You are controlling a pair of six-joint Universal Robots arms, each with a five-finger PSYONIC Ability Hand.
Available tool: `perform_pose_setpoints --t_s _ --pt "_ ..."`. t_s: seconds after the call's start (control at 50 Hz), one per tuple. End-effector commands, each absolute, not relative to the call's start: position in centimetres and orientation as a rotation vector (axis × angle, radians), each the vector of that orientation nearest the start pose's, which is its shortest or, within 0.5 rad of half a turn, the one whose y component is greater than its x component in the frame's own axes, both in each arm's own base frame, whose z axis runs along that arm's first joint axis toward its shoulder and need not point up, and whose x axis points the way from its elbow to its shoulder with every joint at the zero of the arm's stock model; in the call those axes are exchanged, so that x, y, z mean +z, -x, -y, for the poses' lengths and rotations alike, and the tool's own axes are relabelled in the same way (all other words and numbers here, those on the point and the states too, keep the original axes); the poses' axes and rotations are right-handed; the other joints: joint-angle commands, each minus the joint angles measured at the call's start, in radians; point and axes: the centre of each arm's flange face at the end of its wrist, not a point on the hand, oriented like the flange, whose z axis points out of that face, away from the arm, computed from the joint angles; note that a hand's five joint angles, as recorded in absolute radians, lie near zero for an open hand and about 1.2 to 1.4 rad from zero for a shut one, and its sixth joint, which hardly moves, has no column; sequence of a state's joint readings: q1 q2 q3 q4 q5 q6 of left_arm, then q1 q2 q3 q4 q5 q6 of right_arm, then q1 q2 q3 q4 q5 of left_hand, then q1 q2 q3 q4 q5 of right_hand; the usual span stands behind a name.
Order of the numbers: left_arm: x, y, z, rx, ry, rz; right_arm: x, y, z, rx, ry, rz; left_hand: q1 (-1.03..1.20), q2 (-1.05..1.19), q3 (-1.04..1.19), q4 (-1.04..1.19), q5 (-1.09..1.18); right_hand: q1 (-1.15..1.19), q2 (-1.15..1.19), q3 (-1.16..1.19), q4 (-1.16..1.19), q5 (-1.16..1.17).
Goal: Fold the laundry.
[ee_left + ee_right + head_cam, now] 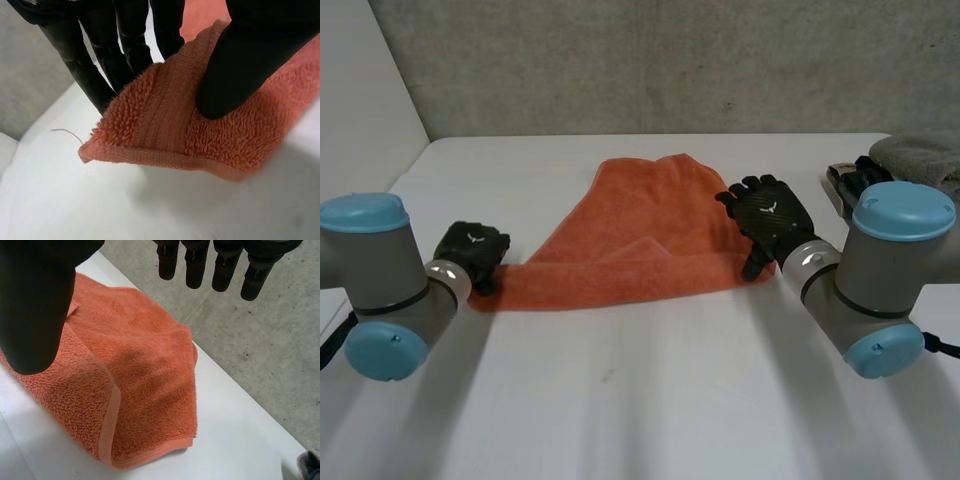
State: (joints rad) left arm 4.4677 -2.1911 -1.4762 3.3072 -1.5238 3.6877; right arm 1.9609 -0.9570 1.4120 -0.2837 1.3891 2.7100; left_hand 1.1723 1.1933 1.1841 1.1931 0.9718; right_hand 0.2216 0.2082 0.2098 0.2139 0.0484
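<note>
Orange terry towel: looks soft, limp, light. Left hand pinches one hemmed corner; right hand released. Corners probably hold best.

Orange terry-cloth towel: rough looped pile, with a flat ribbed woven band and a stitched hem at one edge. White desk: smooth, matt. Black left hand: smooth, dull finish.
</note>
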Motion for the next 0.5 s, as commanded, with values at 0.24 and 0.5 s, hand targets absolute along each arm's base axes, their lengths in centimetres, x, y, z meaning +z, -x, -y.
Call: perform_pose_setpoints --t_s 0.24,0.5 --pt "32.9 23.8 26.7 -2.327 -0.827 -1.884 18.0 -31.1 35.2 -1.808 1.118 -1.864 0.224 0.203 0.212 0.203 0.250 -0.047 -0.034 -0.035 -0.039 -0.048" --pt "41.4 23.6 23.6 -2.598 -0.775 -1.638 15.9 -33.1 35.0 -1.337 1.000 -2.020 0.224 0.203 0.212 0.203 0.250 -0.047 -0.034 -0.035 -0.039 -0.048"
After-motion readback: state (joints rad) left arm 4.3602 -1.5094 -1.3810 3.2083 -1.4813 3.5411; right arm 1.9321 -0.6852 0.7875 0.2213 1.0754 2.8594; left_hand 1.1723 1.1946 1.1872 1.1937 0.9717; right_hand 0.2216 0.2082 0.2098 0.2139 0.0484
